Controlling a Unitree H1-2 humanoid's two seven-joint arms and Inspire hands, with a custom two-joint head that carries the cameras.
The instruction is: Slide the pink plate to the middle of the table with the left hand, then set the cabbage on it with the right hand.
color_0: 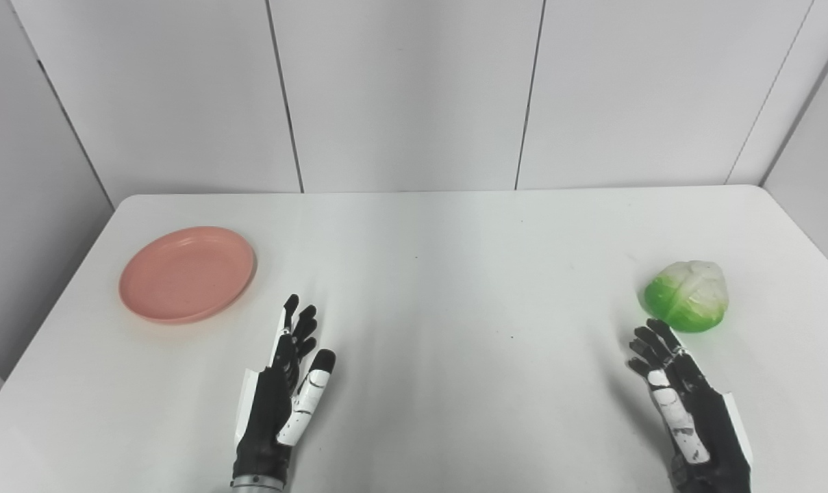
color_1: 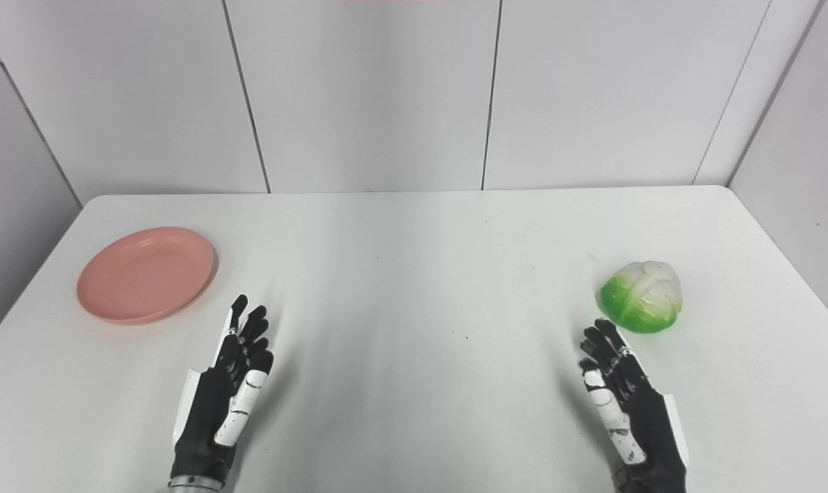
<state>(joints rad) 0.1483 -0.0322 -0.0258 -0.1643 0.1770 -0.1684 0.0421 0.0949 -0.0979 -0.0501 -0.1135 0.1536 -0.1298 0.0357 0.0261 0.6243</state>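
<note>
Waiting near the front edge of the table (color_0: 414, 226), both hands hold nothing, fingers extended and slightly apart, palms turned inward. The left hand (color_0: 287, 383) stands on edge, thumb toward the centre, its fingertips aimed roughly straight ahead, not at the plate (color_0: 187, 274), which lies well apart to its upper left. That upright, blade-like pose looks suited to a push or a hook on a rim rather than a pinch, which fits a slide. To bring the plate toward the middle, the hand would probably have to get round to the plate's outer, left side or catch its far rim; from where it stands now it is on the wrong side for a plain push.

The right hand (color_0: 681, 397) is likewise spread and empty, its fingertips just beside the near edge of the cabbage (color_0: 687, 294); whether they touch it cannot be told, though a narrow gap seems to show in the right eye view. It appears parked there, ready for a grasp once the plate is in place.

The plate is the only container on view. It is shallow, pink, right way up, with a low raised rim, and it is empty. It sits at the table's left side, not far from the left edge. The cabbage rests on the bare tabletop at the right side, so neither step of the task looks begun. The middle of the table lies between the two.
</note>
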